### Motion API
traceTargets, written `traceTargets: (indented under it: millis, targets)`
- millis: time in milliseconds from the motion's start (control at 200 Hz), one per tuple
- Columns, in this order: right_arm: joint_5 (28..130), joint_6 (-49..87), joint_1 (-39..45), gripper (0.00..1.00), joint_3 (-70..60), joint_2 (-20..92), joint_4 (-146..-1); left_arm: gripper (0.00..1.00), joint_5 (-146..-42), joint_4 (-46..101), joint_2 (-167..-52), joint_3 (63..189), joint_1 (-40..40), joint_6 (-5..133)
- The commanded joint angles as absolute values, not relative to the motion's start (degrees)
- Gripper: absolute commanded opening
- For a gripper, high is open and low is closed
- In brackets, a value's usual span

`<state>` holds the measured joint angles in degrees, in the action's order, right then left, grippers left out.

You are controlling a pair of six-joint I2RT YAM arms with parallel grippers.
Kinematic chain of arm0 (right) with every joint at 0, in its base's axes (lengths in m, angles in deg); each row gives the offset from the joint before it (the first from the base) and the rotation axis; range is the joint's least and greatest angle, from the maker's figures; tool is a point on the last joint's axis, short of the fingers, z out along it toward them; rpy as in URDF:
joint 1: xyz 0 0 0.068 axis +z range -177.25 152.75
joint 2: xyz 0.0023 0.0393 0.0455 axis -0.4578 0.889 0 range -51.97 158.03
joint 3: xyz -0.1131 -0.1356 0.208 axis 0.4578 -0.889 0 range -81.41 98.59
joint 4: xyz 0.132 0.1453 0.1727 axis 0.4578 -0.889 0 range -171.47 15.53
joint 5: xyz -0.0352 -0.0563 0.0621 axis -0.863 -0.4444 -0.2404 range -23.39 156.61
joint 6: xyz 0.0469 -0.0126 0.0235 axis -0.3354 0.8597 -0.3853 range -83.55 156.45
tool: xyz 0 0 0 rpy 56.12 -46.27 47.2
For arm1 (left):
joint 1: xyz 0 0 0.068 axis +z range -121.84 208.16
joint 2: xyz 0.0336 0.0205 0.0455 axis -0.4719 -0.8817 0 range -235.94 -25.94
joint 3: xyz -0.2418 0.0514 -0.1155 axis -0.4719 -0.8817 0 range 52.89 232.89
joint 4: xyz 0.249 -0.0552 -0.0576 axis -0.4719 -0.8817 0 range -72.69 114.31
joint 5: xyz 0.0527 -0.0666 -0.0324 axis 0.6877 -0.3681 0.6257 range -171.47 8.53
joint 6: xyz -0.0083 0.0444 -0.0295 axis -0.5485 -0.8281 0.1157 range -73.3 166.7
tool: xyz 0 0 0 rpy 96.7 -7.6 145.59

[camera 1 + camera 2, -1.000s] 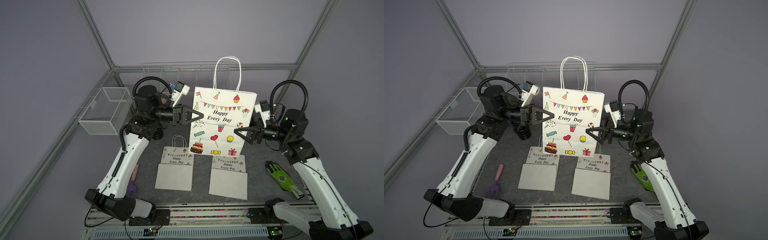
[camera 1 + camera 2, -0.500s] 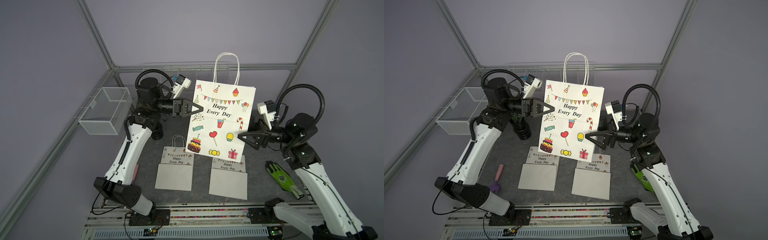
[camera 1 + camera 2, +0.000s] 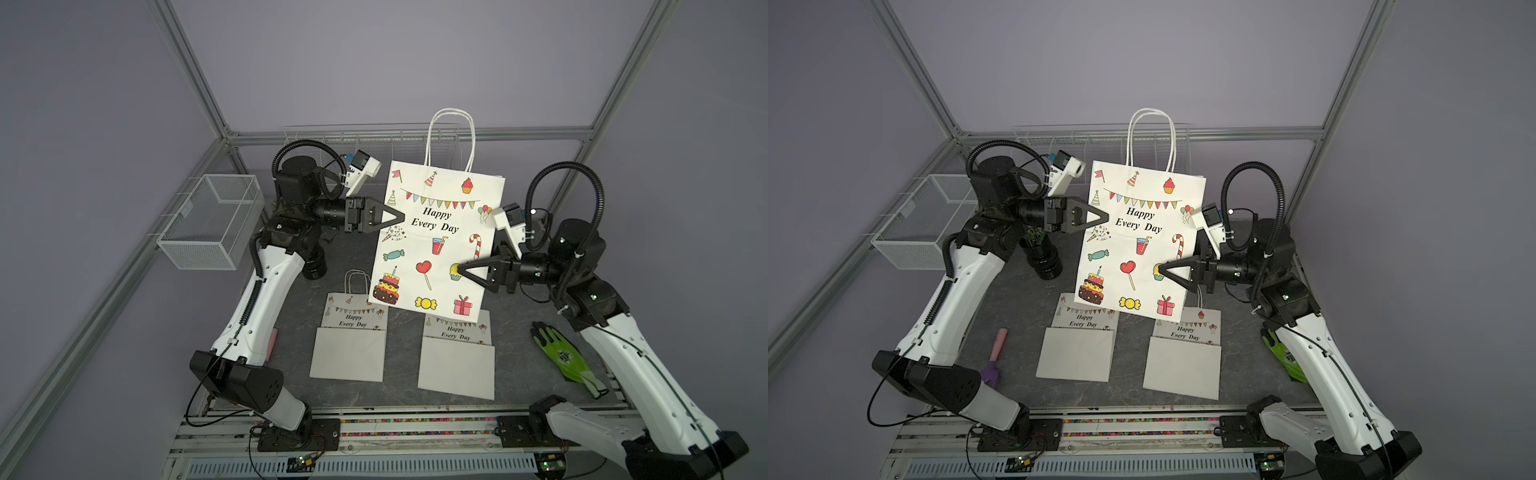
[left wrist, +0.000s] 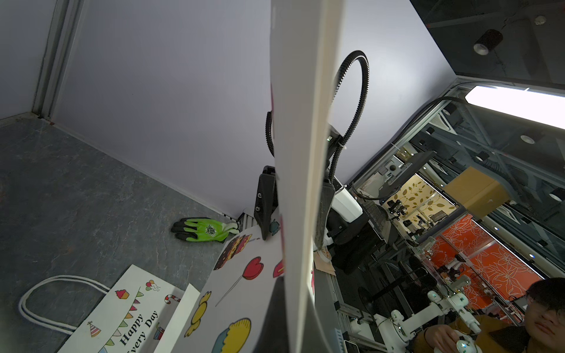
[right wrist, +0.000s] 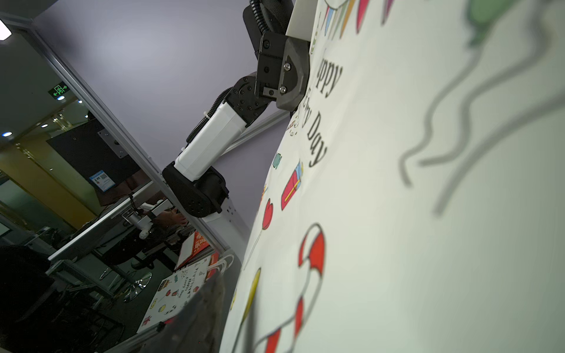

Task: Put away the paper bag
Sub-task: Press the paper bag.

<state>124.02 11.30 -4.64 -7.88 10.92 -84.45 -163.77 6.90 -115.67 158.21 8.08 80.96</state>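
Hanging paper bag (image 3: pixel 436 249) pinched in left hand (image 3: pixel 401 216), right hand (image 3: pixel 459 269) astride its edge, grip unclear, folded bags (image 3: pixel 348 353) beneath

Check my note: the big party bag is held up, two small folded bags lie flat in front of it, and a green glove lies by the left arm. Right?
No. The green glove lies by the right arm, not the left; both top views show it. The rest stands: big party bag held up, two small folded bags flat in front.
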Motion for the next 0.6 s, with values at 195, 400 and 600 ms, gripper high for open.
traceTargets:
  millis: [195,400,600]
  targets:
    - [120.8,14.8,-3.3,0.29,-6.7,11.0,-91.1,0.0,-162.2,8.0,-113.5,156.6,9.4,80.7]
    - [118.4,15.6,-3.3,0.18,-5.6,11.0,-93.4,0.0,-161.0,8.0,-112.6,154.5,9.6,79.8]
    - [116.2,15.7,-3.3,0.08,-5.0,11.0,-94.3,0.0,-160.3,7.8,-111.1,151.5,9.5,78.7]
